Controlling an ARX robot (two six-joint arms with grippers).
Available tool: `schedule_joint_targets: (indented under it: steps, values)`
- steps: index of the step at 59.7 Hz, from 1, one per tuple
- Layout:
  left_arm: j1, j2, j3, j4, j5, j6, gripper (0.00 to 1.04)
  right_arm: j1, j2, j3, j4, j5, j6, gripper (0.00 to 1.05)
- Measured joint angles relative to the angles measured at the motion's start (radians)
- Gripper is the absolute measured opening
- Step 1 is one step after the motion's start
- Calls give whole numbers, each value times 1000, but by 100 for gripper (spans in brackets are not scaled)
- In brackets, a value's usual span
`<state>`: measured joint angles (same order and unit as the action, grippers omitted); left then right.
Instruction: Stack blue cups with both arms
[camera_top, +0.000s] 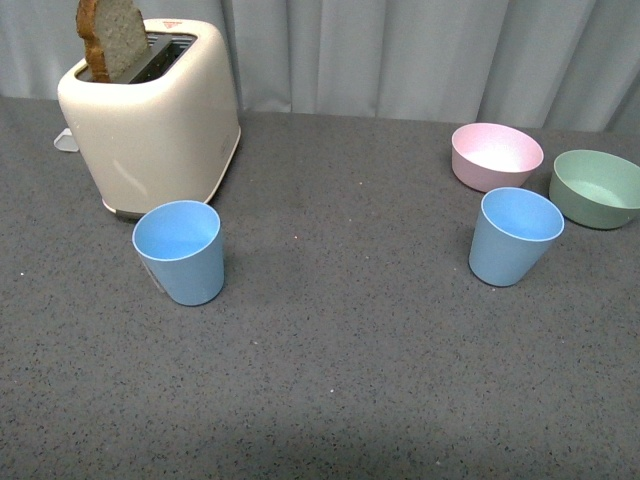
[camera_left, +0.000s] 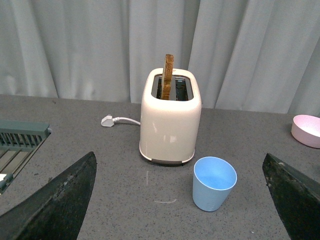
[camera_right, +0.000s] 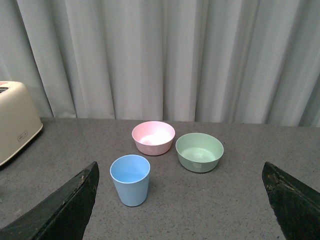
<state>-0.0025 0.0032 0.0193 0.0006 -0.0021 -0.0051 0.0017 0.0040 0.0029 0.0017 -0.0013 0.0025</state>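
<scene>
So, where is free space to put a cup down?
Free: bare tabletop between the left blue cup and the right blue cup, and the strip nearer than both. Crowded: around the pink bowl and green bowl, and by the toaster.

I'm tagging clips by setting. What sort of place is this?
Likely a mock kitchen set-up, not a real home: a toaster with a bread slice and a pink bowl on a grey counter, backed by a plain curtain.

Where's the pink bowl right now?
In the front view the pink bowl sits on the right side of the table, toward the back, just left of the green bowl and behind the right-hand blue cup.
</scene>
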Motion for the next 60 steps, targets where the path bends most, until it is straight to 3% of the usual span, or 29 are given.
schedule_joint_targets:
  steps: [52,53,56,60]
  values:
    - [0,0,0,0,0,0,98,0,0,0,0,0,0,95]
    - [-3,3,2,-4,-14,-3,98,0,0,0,0,0,0,95]
    - [-54,107,54,-156,-206,-68,98,0,0,0,0,0,0,95]
    - [-58,232,62,-151,-247,-99,98,0,0,0,0,-1,0,95]
